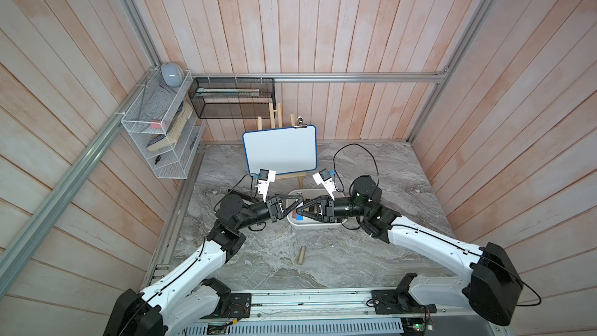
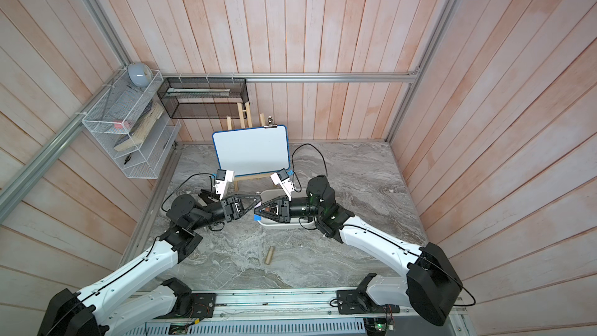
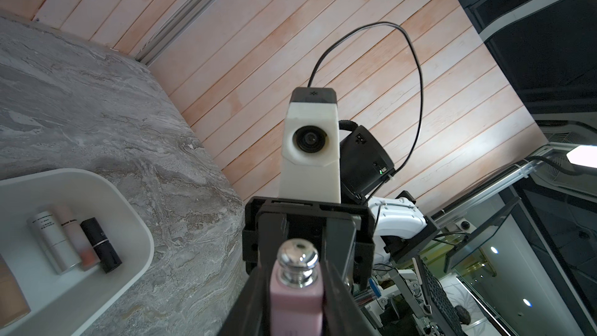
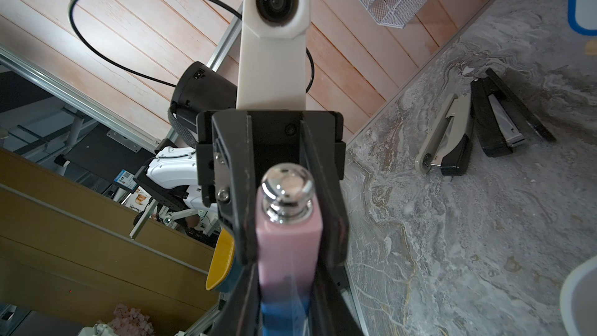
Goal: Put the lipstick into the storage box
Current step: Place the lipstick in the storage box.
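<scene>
Right wrist view shows the pink lipstick [image 4: 289,237] pinched tight between the fingers of the right pincer [image 1: 299,212]; the left pincer [image 1: 300,202] flanks it too, gripping or not I cannot tell. Looks like a handover: next the left must let go, then the right holds it up over the storage box [image 1: 323,225] just beneath both.

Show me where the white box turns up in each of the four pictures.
Top view: box at centre, on the table, just before the whiteboard.
Top view: box in the same spot, slightly nearer the picture's left.
Left wrist: box at the picture's edge, three tubes inside.
Right wrist: only a sliver of the box rim, in a corner.
Shared landmark: the grey marble table, in all four.
</scene>
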Controlling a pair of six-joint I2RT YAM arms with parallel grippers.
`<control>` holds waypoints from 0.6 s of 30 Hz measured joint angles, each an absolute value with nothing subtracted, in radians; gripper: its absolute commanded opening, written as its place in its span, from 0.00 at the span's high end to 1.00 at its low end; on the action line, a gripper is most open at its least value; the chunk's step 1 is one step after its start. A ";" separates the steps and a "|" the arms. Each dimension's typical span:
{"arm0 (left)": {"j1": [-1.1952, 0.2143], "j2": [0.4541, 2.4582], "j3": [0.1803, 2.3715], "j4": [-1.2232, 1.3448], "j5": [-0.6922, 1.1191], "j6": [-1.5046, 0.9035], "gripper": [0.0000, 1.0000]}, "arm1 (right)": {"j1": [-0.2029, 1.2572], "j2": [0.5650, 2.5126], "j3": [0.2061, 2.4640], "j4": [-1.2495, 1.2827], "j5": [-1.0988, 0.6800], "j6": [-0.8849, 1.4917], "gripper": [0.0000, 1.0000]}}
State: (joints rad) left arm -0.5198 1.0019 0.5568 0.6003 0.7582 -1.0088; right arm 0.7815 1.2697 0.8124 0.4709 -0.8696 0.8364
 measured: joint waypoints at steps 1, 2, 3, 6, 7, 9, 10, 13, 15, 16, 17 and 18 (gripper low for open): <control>-0.520 1.001 0.557 0.591 0.758 -1.003 0.57 | 0.781 1.272 0.812 0.472 -0.869 0.837 0.85; -0.520 1.000 0.557 0.581 0.757 -0.998 0.49 | 0.782 1.272 0.812 0.471 -0.869 0.836 0.85; -0.520 1.000 0.557 0.572 0.755 -0.992 0.42 | 0.782 1.272 0.812 0.471 -0.869 0.836 0.86; -0.520 0.999 0.557 0.540 0.751 -0.978 0.27 | 0.783 1.272 0.812 0.471 -0.865 0.834 0.85; -0.520 0.999 0.557 0.530 0.751 -0.972 0.20 | 0.782 1.272 0.812 0.471 -0.862 0.833 0.85; -0.520 0.994 0.558 0.511 0.750 -0.963 0.00 | 0.782 1.271 0.812 0.471 -0.855 0.831 0.85; -0.520 0.991 0.558 0.502 0.749 -0.961 0.00 | 0.782 1.271 0.812 0.469 -0.852 0.830 0.85; -0.518 0.974 0.558 0.479 0.745 -0.956 0.01 | 0.774 1.263 0.812 0.456 -0.839 0.827 0.85; -0.515 0.961 0.558 0.466 0.743 -0.952 0.00 | 0.759 1.251 0.812 0.442 -0.830 0.823 0.85; -0.512 0.953 0.558 0.459 0.743 -0.950 0.00 | 0.749 1.243 0.812 0.434 -0.824 0.820 0.85; -0.509 0.945 0.558 0.454 0.743 -0.949 0.00 | 0.739 1.237 0.812 0.426 -0.818 0.818 0.85; -0.506 0.937 0.558 0.448 0.742 -0.946 0.00 | 0.727 1.227 0.812 0.413 -0.810 0.815 0.86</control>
